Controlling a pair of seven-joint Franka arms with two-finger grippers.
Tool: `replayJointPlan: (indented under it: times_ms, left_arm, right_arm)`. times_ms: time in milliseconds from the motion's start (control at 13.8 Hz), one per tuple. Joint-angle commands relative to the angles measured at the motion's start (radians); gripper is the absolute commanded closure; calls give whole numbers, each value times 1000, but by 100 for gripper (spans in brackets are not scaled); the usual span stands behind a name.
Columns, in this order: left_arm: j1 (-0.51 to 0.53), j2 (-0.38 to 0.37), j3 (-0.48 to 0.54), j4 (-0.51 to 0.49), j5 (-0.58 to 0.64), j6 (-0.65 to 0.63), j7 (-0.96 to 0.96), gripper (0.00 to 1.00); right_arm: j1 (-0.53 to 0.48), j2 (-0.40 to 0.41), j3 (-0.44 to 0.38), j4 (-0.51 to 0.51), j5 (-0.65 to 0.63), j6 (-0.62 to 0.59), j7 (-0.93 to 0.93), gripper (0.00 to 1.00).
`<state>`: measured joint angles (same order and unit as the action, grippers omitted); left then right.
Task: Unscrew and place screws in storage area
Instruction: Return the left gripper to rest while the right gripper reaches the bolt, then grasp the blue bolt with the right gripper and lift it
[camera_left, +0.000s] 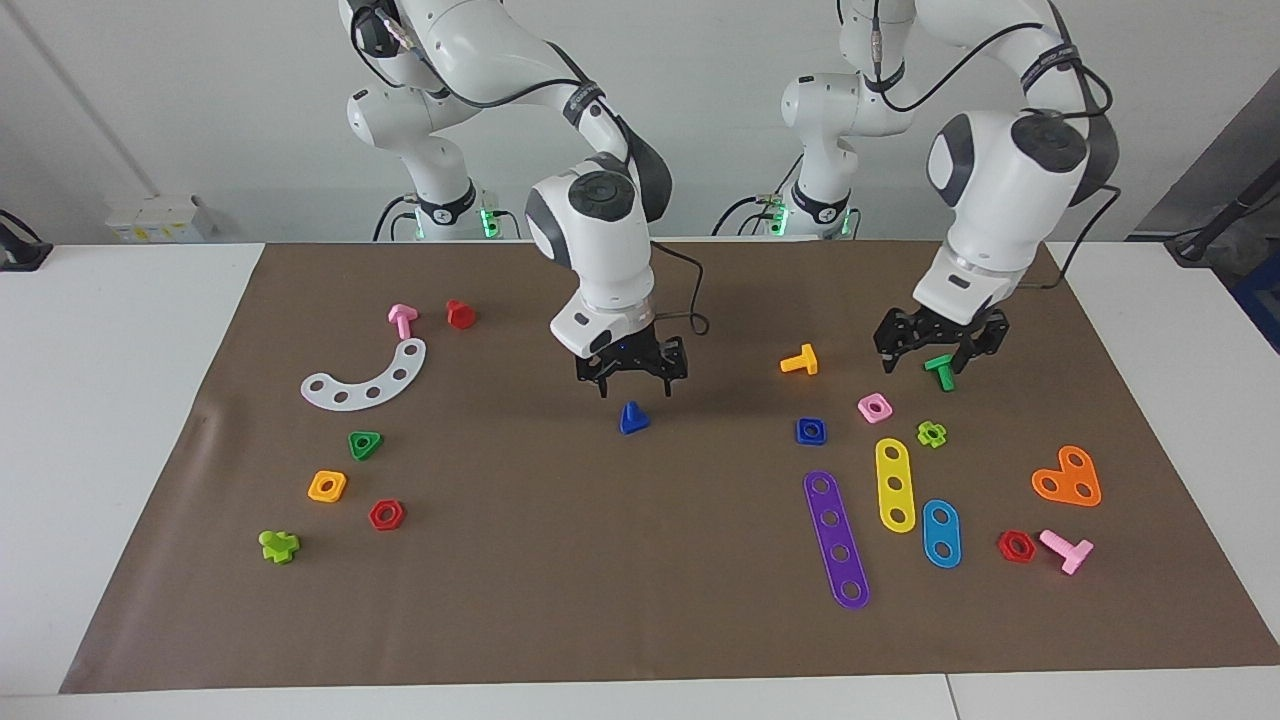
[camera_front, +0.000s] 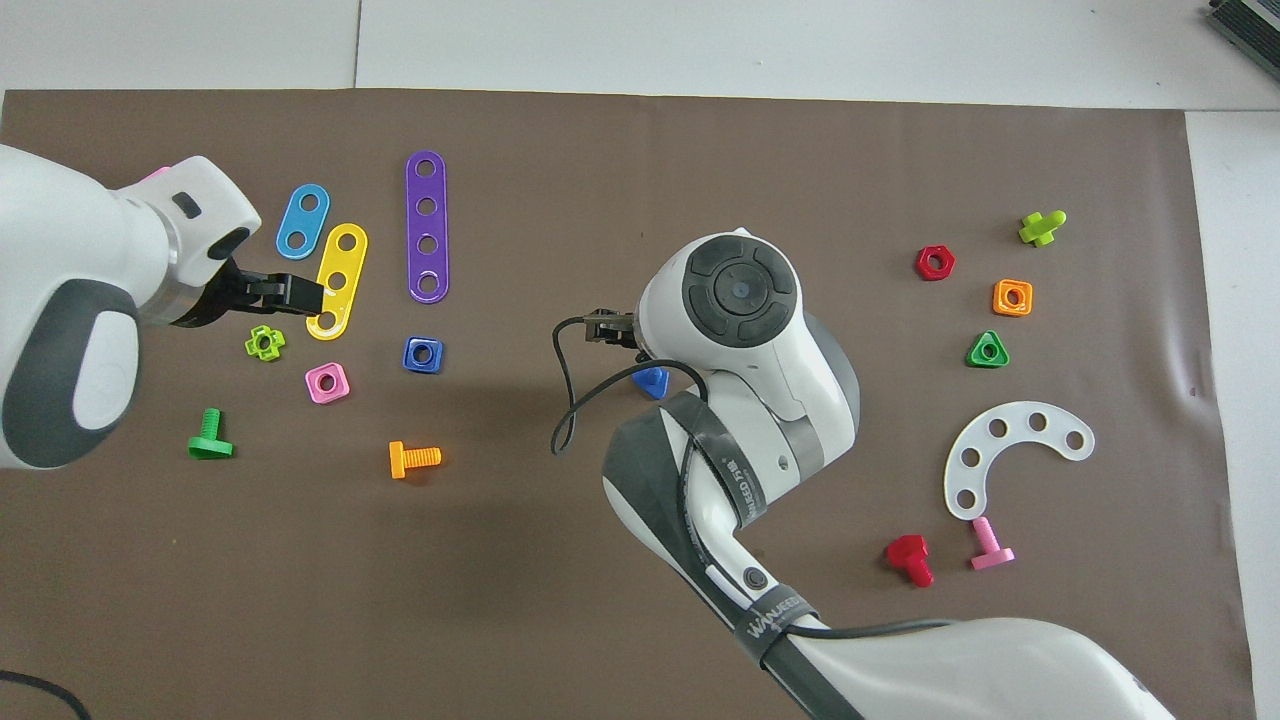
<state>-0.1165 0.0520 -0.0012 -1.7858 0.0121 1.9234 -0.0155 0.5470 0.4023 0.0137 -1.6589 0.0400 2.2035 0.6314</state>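
The dark-blue triangular screw (camera_left: 633, 417) stands on the brown mat near its middle. In the overhead view it (camera_front: 652, 381) is partly hidden under the right arm. My right gripper (camera_left: 634, 388) hangs just above it, open and empty, not touching it. The storage area is toward the right arm's end of the mat, marked by the white curved strip (camera_left: 365, 378) (camera_front: 1010, 450) and the green nut (camera_left: 365, 444), orange nut (camera_left: 327, 486) and red nut (camera_left: 386, 514). My left gripper (camera_left: 938, 358) (camera_front: 290, 292) is open over the mat near the end of the yellow strip.
Toward the left arm's end lie a blue square nut (camera_left: 811, 431), pink nut (camera_left: 875, 407), orange bolt (camera_left: 800, 361), purple strip (camera_left: 837, 540), yellow strip (camera_left: 895, 484), blue strip (camera_left: 941, 533) and orange heart plate (camera_left: 1068, 478). A pink bolt (camera_left: 402, 320) and red bolt (camera_left: 460, 314) lie beside the white strip.
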Motion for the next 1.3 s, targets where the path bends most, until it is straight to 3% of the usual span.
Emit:
replayJointPlan:
  times_ms: [0, 217, 361, 578, 867, 1228]
  left_arm:
    - [50, -14, -5, 171, 11, -199, 49, 0]
    - [72, -10, 0, 315, 2, -355, 112, 0]
    - [109, -20, -6, 319, 3, -403, 123, 0]
    - [109, -98, -10, 258, 0, -406, 131, 0]
    - [110, -109, -10, 247, 0, -422, 128, 0]
    - [112, -110, -10, 246, 2, -423, 121, 0]
  right_arm:
    - [8, 27, -3, -77, -11, 125, -6, 1]
    - [11, 85, -3, -82, -34, 188, -2, 8]
    - [13, 81, -3, -97, -34, 171, -2, 10]
    - [34, 73, -5, -102, -35, 134, 1, 10]
    - [31, 15, -5, -142, -54, 100, -12, 15]
    - [27, 13, -5, -180, -54, 168, -32, 31]
